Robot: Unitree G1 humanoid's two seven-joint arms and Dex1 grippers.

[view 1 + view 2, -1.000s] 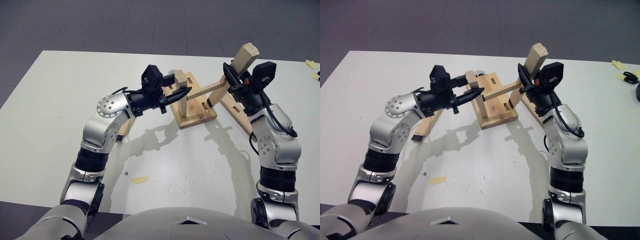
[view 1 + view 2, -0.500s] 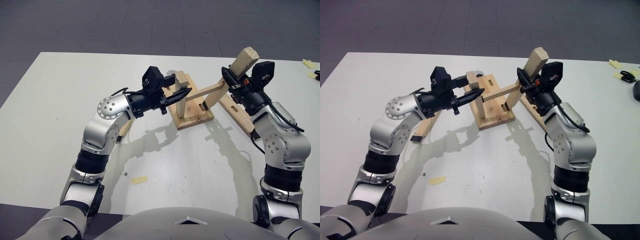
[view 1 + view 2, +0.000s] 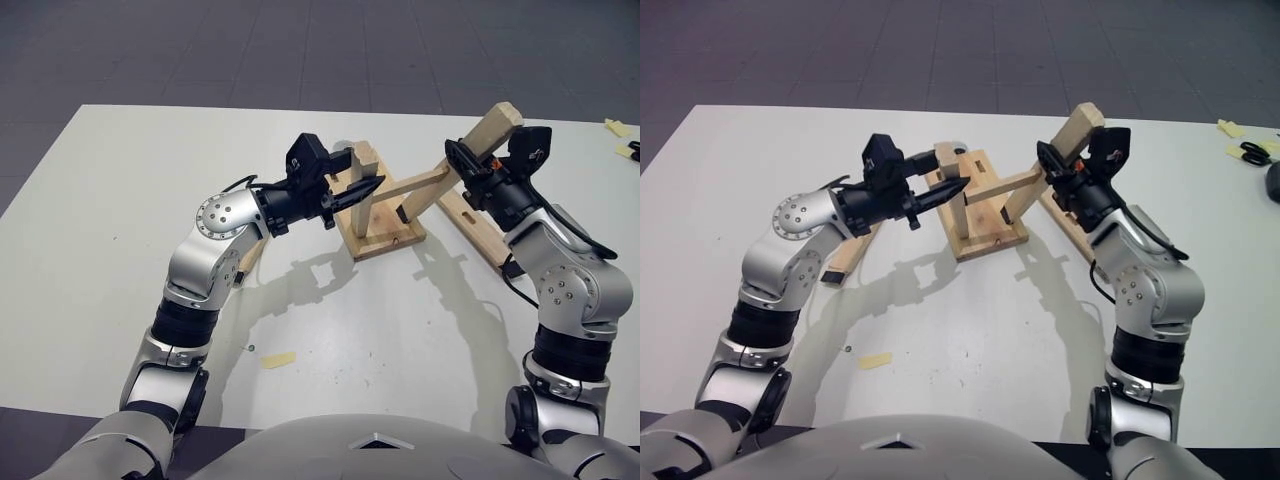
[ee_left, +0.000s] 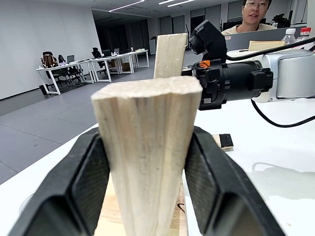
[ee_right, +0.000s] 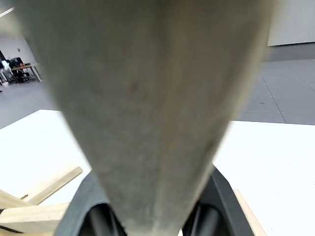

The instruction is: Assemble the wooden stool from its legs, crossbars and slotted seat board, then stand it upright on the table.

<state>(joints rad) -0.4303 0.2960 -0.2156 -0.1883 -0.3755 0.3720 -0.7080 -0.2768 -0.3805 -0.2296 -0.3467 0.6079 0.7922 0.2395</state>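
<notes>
Left end effector (image 3: pixel 360 177) clamps the upright leg (image 3: pixel 360 215); whether its foot sits in the seat board (image 3: pixel 388 238), flat on the worktop (image 3: pixel 100 200) below, is unclear. Right end effector (image 3: pixel 472 160) grips the tilted leg (image 3: pixel 500 120); a crossbar (image 3: pixel 415 184) bridges both legs. In the left wrist view, pale grained wood sits between dark fingers (image 4: pixel 81 184). In the right wrist view, the leg is blurred and its ends are cut off.

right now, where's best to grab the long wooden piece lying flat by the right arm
Probably take its near half across the narrow width, coming straight down from above. The long wooden piece lies flat on the table, so only its two long side edges give opposing faces. The right tool, shut on a leg, hangs over its far end.
</notes>
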